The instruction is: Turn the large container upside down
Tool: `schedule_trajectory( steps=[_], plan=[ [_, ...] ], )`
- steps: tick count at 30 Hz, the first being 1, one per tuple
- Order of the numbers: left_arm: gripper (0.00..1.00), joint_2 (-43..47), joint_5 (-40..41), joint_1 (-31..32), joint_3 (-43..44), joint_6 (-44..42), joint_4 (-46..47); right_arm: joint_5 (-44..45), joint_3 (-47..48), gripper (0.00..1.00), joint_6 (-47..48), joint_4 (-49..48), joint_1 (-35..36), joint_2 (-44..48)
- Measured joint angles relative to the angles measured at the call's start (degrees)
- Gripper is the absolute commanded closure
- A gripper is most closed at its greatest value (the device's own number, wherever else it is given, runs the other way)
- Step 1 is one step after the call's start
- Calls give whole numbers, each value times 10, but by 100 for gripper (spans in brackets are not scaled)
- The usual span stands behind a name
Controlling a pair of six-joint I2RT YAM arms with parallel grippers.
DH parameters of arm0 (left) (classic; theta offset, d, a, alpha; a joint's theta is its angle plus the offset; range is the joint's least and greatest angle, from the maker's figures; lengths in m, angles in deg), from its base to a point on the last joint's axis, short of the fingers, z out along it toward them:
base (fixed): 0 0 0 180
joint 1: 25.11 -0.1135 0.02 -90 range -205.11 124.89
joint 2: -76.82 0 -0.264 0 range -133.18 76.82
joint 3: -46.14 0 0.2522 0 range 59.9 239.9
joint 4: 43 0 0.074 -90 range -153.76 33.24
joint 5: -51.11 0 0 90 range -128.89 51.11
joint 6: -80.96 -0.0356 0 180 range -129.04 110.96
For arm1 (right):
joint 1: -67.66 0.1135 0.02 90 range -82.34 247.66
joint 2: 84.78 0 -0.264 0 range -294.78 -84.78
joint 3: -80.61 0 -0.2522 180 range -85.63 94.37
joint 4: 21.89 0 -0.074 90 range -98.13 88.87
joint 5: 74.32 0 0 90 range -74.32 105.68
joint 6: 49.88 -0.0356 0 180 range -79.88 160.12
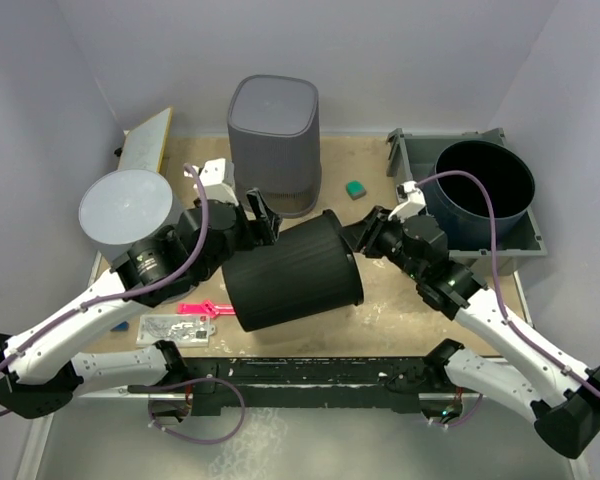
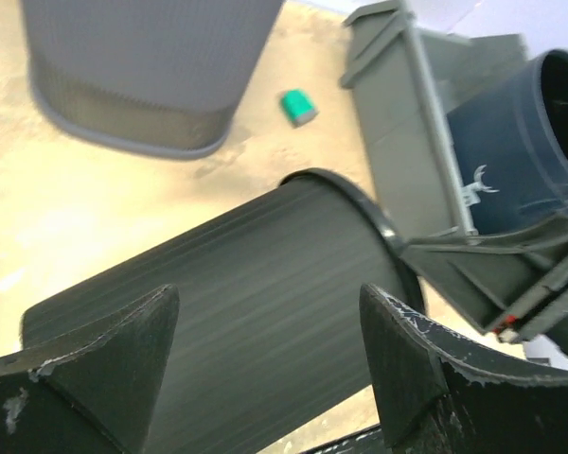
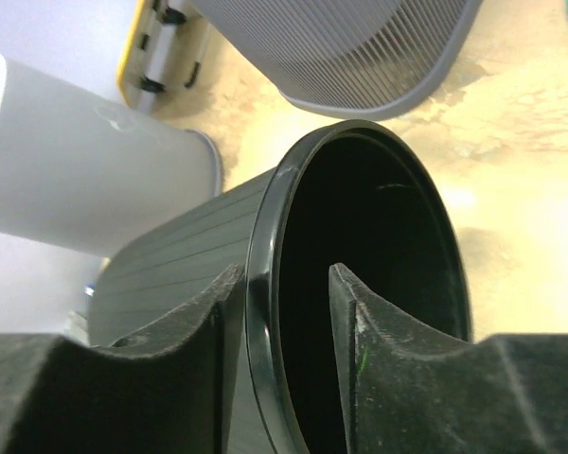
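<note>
The right gripper (image 3: 282,312) straddles the rim of the black container (image 1: 292,275), which lies tipped sideways. The left gripper (image 2: 270,355) straddles its wall, fingers spread. I'd close the right gripper firmly on that rim and swing the mouth down slowly.

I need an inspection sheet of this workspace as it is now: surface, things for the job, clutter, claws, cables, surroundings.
Surface: tan tabletop, stained and worn.
Job's things: large black bin lying on its side, mouth toward the right arm.
Clutter: grey ribbed bin standing mouth down; pale grey tub; dark blue bucket in a grey tray; small green block; pink tool; yellow-edged board.
Claws: right claw straddles the black bin's rim, one finger inside; left claw open over the bin's wall.
Cables: purple cable along each arm.
Surroundings: plain pale walls.
</note>
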Motion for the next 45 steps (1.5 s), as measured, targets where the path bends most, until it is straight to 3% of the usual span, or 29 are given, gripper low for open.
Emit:
schedule_trajectory(
  steps=[7,15,17,21,36,45],
  plan=[
    [25,48,37,0,-7,72,-123,-31,85,47,108,124,0,-24],
    [24,108,-4,0,-95,163,-172,-59,116,67,174,199,0,-49],
    [24,108,-33,0,-129,180,-170,-61,116,75,177,199,0,-50],
    [23,89,-75,0,-175,209,-162,-52,115,80,181,201,2,-46],
    [22,111,-119,0,-194,268,-170,-32,82,80,177,175,2,-24],
    [22,152,-70,0,-161,304,-270,-34,77,79,176,159,2,-30]
  ],
)
